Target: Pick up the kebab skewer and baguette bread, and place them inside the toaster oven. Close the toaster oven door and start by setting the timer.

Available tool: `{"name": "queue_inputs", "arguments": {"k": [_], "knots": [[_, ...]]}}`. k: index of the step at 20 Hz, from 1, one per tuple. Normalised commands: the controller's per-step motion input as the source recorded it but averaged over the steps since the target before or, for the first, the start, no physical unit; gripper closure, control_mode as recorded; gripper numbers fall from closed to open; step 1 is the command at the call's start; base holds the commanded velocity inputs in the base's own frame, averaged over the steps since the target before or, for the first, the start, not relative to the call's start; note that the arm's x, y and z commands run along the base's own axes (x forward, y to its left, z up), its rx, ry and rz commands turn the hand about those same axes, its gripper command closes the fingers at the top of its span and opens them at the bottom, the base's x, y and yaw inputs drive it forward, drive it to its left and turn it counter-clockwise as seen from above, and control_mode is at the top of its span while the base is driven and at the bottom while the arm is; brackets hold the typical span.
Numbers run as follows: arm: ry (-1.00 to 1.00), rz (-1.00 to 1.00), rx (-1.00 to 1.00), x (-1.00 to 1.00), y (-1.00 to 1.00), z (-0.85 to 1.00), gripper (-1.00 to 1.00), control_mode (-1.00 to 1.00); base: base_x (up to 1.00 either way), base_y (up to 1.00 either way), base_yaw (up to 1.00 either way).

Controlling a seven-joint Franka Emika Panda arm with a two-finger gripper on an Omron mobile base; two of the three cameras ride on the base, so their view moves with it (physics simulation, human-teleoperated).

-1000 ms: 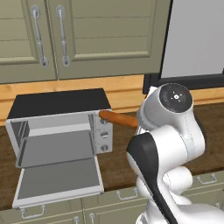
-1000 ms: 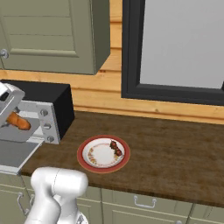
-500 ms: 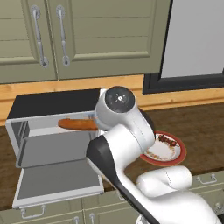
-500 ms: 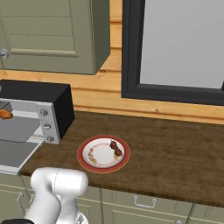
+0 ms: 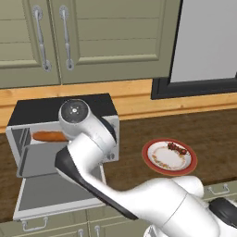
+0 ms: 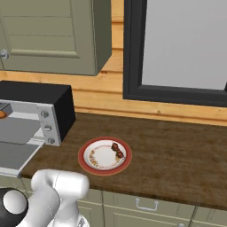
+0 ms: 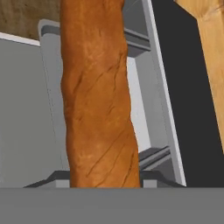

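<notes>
The baguette bread (image 5: pixel 49 136) is a long orange-brown loaf held level in the open mouth of the toaster oven (image 5: pixel 44 109), above its grey rack. My gripper (image 7: pixel 105 180) is shut on the near end of the baguette bread (image 7: pixel 98 96); in the left base view my own arm hides the fingers. The toaster oven door (image 5: pixel 53 195) hangs folded down flat in front. The kebab skewer (image 5: pixel 177 148) lies on the red-rimmed plate (image 5: pixel 152 165) to the right of the oven. In the right base view the kebab skewer (image 6: pixel 117 150) is on the plate (image 6: pixel 88 165).
The toaster oven's knobs (image 6: pixel 44 128) run down its right front. Dark wooden counter (image 6: pixel 177 150) stretches right of the plate. Wall cabinets (image 5: pixel 69 37) hang above the oven and a dark-framed window (image 6: pixel 177 48) stands behind the counter.
My arm has swung left, carrying the baguette from in front of the oven's knob side into the oven opening. The plate and skewer have not moved.
</notes>
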Motion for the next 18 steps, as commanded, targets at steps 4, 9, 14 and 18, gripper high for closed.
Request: {"name": "queue_inputs", "arguments": {"k": [4, 9, 14, 18], "knots": [[0.10, 0.00, 0.00, 0.52, 0.55, -0.28, 1.00, -1.00, 0.00, 0.00, 0.00], [0.06, 0.00, 0.00, 0.41, 0.42, -0.35, 1.00, -1.00, 0.00, 0.00, 0.00], [0.01, 0.00, 0.00, 0.41, 0.27, -0.36, 1.00, -1.00, 0.00, 0.00, 0.00], [-0.03, -0.05, 0.00, 0.02, -0.11, -0.34, 1.00, -1.00, 0.00, 0.00, 0.00]]}}
